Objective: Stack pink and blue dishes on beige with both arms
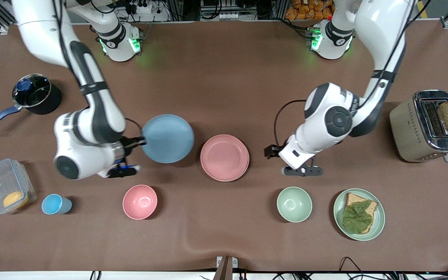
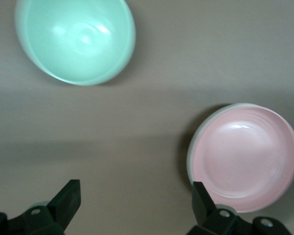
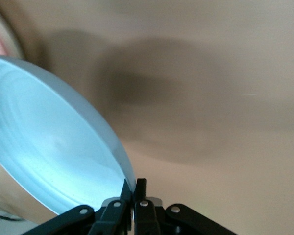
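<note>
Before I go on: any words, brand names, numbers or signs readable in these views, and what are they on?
No text can be read in any view.
Toaster: a dotted pattern on its side, no letters made out.
Arm bases, right and left: each has a small dark round mark, too small to read.
Blue plate, pink plate, green bowl: plain, no markings.
</note>
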`<move>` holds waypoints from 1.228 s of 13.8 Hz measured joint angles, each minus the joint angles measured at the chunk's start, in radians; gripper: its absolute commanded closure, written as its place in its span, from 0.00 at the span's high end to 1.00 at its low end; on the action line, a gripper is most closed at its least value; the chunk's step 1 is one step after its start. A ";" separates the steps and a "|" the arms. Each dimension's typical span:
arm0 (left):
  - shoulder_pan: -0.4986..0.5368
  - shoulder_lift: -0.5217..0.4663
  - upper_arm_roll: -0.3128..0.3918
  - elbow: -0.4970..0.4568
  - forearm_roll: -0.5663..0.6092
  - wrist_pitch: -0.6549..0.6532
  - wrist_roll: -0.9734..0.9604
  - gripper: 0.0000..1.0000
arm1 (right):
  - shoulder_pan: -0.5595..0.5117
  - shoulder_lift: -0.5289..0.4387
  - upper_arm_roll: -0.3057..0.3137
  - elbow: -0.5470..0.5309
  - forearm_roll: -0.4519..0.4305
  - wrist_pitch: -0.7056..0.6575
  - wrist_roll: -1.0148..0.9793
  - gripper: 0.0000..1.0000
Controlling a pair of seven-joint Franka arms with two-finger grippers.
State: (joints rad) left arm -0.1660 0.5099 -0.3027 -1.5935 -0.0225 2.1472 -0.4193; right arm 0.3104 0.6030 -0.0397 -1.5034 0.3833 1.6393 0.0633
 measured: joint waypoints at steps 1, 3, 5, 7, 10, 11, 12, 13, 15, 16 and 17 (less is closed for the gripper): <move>0.022 -0.004 0.002 0.006 0.014 -0.010 0.029 1.00 | 0.050 0.003 0.000 0.000 0.020 0.036 0.066 0.00; 0.069 -0.004 0.006 0.009 0.022 -0.013 0.103 1.00 | 0.129 0.018 0.000 0.000 0.030 0.102 0.156 0.00; 0.120 -0.009 0.006 0.013 0.045 -0.031 0.163 1.00 | 0.180 0.039 0.000 0.001 0.034 0.184 0.205 0.00; 0.149 -0.027 0.006 0.022 0.078 -0.063 0.185 1.00 | 0.209 0.065 0.000 0.002 0.055 0.270 0.226 0.00; 0.152 -0.084 0.005 0.025 0.138 -0.126 0.185 1.00 | 0.230 0.111 0.000 0.022 0.092 0.340 0.231 0.00; 0.155 -0.106 0.006 0.026 0.158 -0.152 0.185 1.00 | 0.231 0.126 -0.001 0.030 0.096 0.351 0.232 0.00; 0.164 -0.128 0.006 0.026 0.166 -0.175 0.185 1.00 | 0.231 0.137 -0.001 0.037 0.099 0.357 0.232 0.00; 0.177 -0.149 0.006 0.026 0.169 -0.195 0.185 1.00 | 0.231 0.145 -0.001 0.041 0.102 0.363 0.232 0.08; 0.208 -0.195 0.007 0.027 0.170 -0.231 0.195 1.00 | 0.231 0.152 -0.001 0.046 0.105 0.380 0.233 1.00; 0.221 -0.217 0.007 0.027 0.170 -0.246 0.198 1.00 | 0.232 0.154 -0.002 0.048 0.108 0.397 0.234 1.00; 0.234 -0.237 0.007 0.027 0.170 -0.257 0.199 1.00 | 0.232 0.155 -0.002 0.051 0.112 0.411 0.236 1.00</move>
State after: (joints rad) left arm 0.0679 0.2725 -0.2956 -1.5661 0.1472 1.8907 -0.2204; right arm 0.5422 0.7576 -0.0413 -1.4527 0.4953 2.0502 0.2989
